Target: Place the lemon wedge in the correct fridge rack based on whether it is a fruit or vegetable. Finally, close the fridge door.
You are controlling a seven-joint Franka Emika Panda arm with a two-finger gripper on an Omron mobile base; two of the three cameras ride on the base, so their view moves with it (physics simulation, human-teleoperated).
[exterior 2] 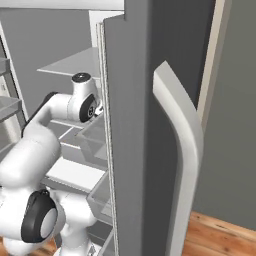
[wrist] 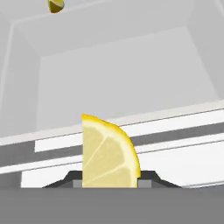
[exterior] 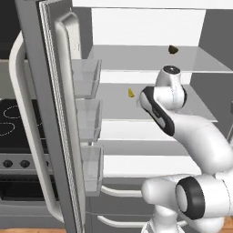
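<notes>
Clamping the lemon wedge (wrist: 109,153) upright, the end effector (wrist: 111,181) points toward twelve o'clock over the fridge rack (exterior: 113,102), ready for setting it down there.

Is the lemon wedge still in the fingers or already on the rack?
In the fingers: the lemon wedge stands clamped between them.

Dark lump (exterior: 172,49) on upper shelf (exterior: 136,59)

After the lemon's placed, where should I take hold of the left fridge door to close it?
Probably the long curved handle, around mid-height, approached from the left fridge door's outer face. The bar stands off the panel, leaving room for fingers, and clear bins crowd the inner side.
</notes>
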